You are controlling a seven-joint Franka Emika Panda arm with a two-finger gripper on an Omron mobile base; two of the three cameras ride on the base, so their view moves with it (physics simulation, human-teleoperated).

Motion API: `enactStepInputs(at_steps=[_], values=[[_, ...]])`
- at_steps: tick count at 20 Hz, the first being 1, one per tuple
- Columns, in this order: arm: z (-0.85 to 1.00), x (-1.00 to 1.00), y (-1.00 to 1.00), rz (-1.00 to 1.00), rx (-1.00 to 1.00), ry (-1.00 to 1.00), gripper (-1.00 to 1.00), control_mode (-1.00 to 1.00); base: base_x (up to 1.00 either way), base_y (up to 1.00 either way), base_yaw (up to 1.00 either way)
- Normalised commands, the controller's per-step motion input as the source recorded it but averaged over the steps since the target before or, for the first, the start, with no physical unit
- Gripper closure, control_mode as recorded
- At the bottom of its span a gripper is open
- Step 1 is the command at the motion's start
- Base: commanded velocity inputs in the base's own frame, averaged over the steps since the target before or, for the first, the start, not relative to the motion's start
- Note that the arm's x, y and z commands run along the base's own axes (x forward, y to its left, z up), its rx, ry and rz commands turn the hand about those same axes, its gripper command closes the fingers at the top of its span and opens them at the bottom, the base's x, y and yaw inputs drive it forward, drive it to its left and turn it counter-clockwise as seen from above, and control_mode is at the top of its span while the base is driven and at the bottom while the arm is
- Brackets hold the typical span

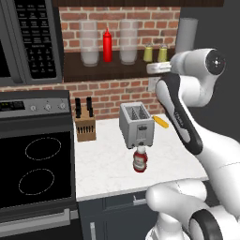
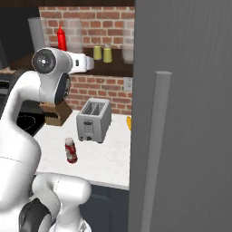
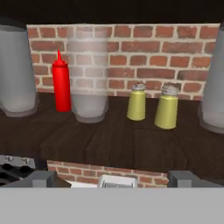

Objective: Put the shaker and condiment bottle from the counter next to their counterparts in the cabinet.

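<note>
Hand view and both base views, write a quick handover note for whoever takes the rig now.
Gripper: open, holding nothing, raised in front of the dark brown wooden shelf.
Shaker: two small yellow-olive shakers with pale caps stand side by side on the shelf, so that part looks done.
Condiment bottle: the squat red bottle with a white label band stands on the white marbled counter, in front of the silver toaster.
Left: pick it up and set it beside the tall slim red squeeze bottle on the shelf.
</note>
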Motion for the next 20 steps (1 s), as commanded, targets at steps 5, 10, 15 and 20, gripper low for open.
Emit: enactStepInputs(at_steps=[5,10,15,20], values=[[-0.60,-0.75,0.01,0.13,-0.02,-0.09,-1.00,-1.00,0.00,0.00,0.00],[-0.70,-0.15,0.45,0.22,0.00,-0.08,-1.00,-1.00,0.00,0.00,0.00],[-0.85,0.00,0.49,0.22,0.02,-0.03,-1.00,-1.00,0.00,0.00,0.00],[-0.98,0.00,0.44,0.20,0.02,0.00,-1.00,-1.00,0.00,0.00,0.00]])
